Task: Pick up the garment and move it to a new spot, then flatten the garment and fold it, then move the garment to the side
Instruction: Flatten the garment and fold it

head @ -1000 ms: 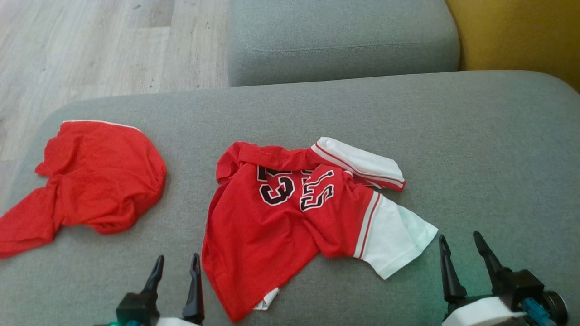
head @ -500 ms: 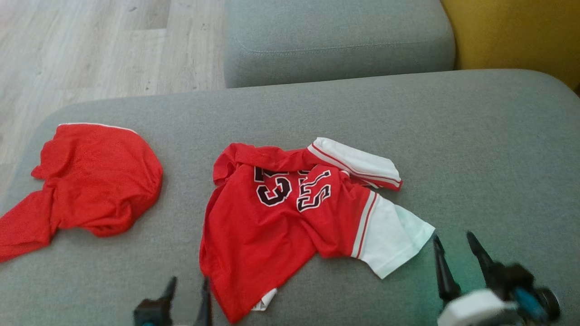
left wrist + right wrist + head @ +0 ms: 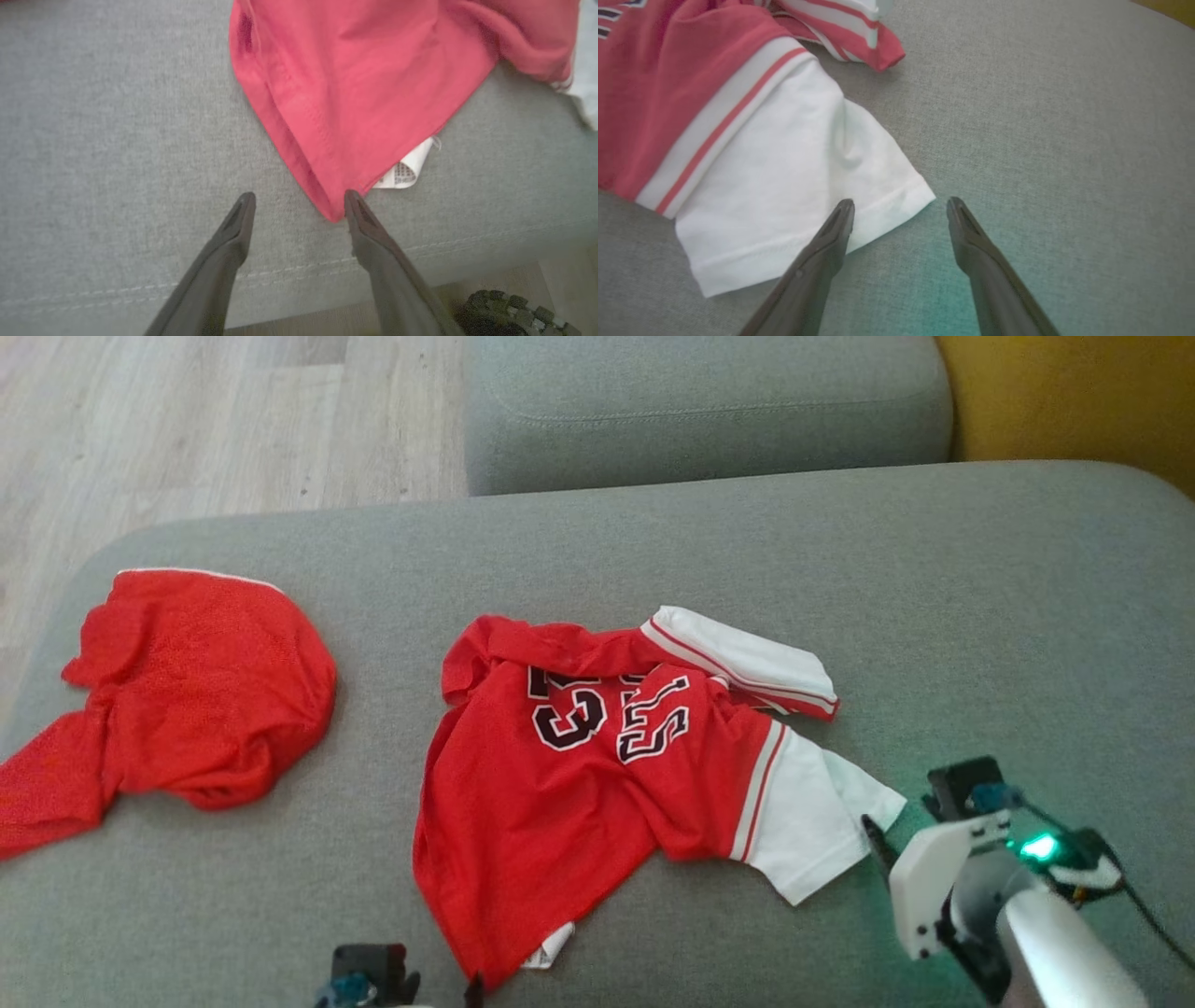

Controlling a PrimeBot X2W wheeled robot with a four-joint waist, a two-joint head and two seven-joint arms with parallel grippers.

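Head view: jersey (image 3: 560, 803) lies crumpled mid-cushion (image 3: 934, 616). Judged soft, light and limp; best grasped at hem corner (image 3: 334, 212), 6 o'clock, and sleeve (image 3: 794, 186), 4 o'clock. Left end effector (image 3: 299, 200) and right end effector (image 3: 901, 205) both spread apart, empty.

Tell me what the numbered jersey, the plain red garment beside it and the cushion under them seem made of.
Numbered jersey: soft matte knit, probably cotton or polyester; it creases limply and shows a stitched hem.
Plain red garment: likely sports mesh, judging by its fine speckled surface.
Cushion: grey woven upholstery fabric, matte, with a flecked weave and a sewn seam.
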